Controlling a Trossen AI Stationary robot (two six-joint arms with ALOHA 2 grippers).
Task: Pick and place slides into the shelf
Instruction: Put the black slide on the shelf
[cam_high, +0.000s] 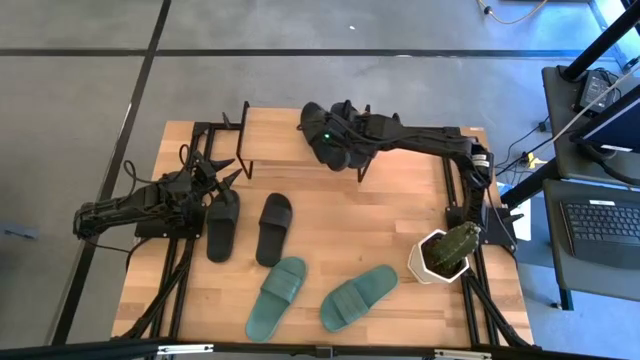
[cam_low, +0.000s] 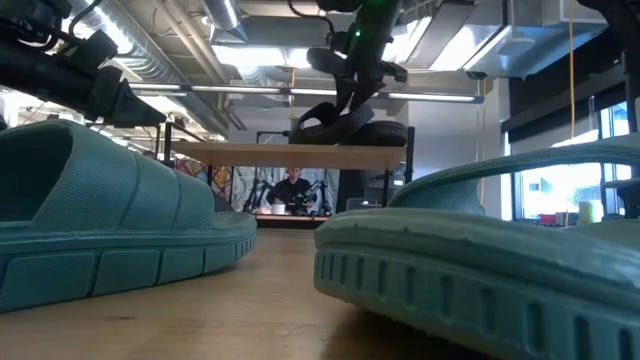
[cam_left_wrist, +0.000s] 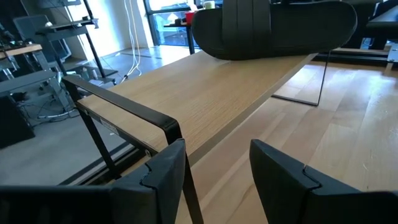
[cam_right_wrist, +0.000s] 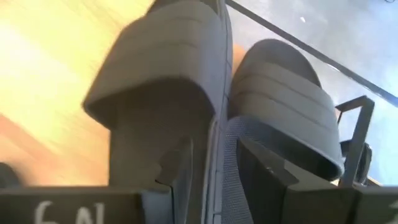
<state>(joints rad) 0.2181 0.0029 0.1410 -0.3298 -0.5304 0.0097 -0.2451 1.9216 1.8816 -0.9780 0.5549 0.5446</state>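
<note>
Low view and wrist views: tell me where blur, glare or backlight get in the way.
Low view: the two teal slides fill the foreground, soft and close; bright ceiling lights and the window leave the shelf and the black slides on it as dark shapes. Right wrist view: the black slides are too near, smeared. Left wrist view: the shelf board is sharp, with window glare behind.
</note>
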